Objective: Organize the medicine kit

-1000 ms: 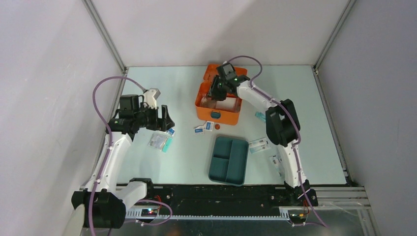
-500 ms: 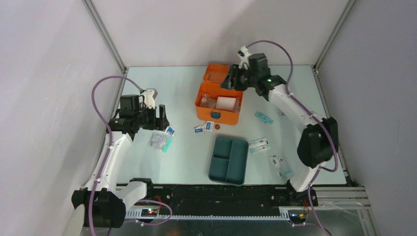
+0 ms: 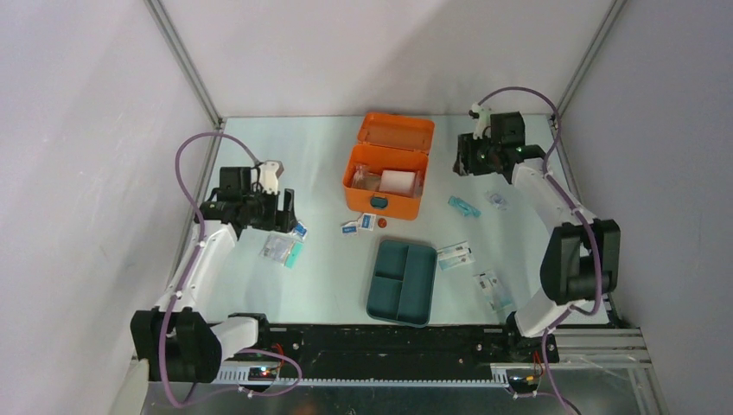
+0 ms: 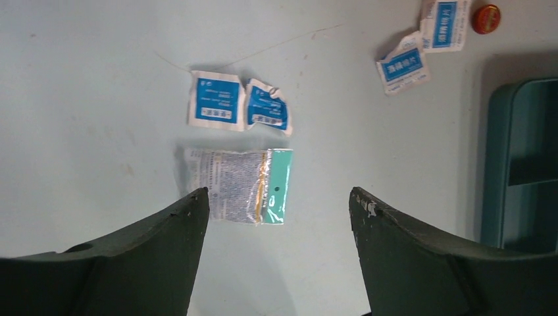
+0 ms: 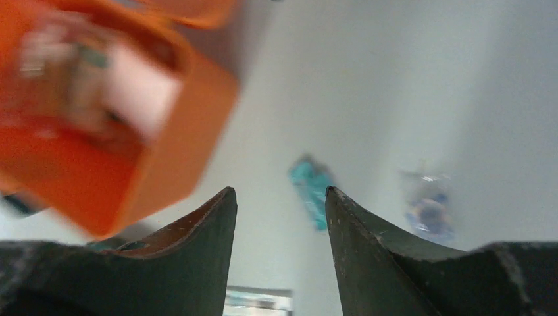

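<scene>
Left gripper [image 4: 276,201] spread above pale table [image 3: 320,268], grey walls

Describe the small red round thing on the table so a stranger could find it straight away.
Start at the open orange medicine kit. Just in front of its latch lie two blue-and-white packets; the red cap sits beside them, the only round, red item among flat packets.

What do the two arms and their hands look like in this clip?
Both arms have white links with black joint housings, and a purple cable loops along each. The left hand and right hand have dark, curved, tapering fingers. Small lights glow at the arm bases.
</scene>
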Tool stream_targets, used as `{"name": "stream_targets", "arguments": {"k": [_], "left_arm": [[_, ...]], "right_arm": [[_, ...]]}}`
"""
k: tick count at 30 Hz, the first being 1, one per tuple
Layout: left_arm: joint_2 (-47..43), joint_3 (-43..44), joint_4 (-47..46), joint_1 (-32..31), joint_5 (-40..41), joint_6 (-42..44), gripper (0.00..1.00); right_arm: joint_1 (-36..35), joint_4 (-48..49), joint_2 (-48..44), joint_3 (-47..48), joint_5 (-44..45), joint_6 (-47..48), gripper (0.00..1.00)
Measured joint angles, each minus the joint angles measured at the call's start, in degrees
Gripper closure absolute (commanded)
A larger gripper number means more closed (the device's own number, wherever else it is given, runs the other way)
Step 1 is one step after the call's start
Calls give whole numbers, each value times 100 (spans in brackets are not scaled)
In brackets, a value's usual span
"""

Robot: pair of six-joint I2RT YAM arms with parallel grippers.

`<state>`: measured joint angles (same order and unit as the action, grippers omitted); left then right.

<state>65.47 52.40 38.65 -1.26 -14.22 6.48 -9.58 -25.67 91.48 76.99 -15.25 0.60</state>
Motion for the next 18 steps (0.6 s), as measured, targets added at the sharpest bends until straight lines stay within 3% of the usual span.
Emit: {"name": "stream_targets", "arguments": {"k": [10,18], "left_arm": [[17,-31,-2,0,-501,-4,18],[-39,-98,0,0,-599,-4,19]], "right_arm": [[737,-319,1545,-2,1499,586,50],[1019,-433,1698,0,1762,793,51]]}}
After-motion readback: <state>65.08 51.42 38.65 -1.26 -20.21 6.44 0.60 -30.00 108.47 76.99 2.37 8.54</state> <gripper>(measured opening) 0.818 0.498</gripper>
